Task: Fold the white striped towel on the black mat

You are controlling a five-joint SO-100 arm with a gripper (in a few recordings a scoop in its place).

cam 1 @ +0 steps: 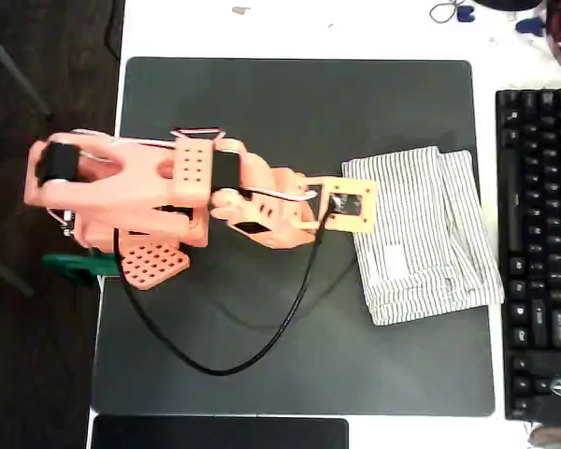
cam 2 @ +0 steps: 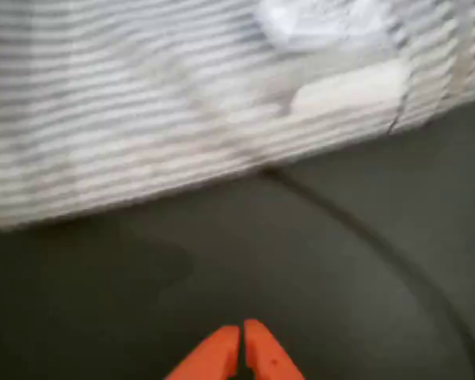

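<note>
The white striped towel point(cam 1: 425, 234) lies folded into a rectangle on the right half of the black mat point(cam 1: 290, 103), with a small white label patch on its lower part. My orange arm reaches from the left, and its gripper point(cam 1: 341, 208) hangs over the towel's left edge. In the wrist view the towel point(cam 2: 190, 103) fills the upper half, blurred, with bare mat point(cam 2: 222, 261) below it. The orange fingertips point(cam 2: 261, 360) of my gripper point(cam 2: 242, 352) press together at the bottom edge, shut on nothing, a short way from the towel's edge.
A black keyboard point(cam 1: 540, 253) runs along the right edge beside the mat. A black cable point(cam 1: 262, 346) loops from the arm across the mat's lower middle. A smaller black slab point(cam 1: 220, 433) lies below the mat. Small items sit at the top right corner.
</note>
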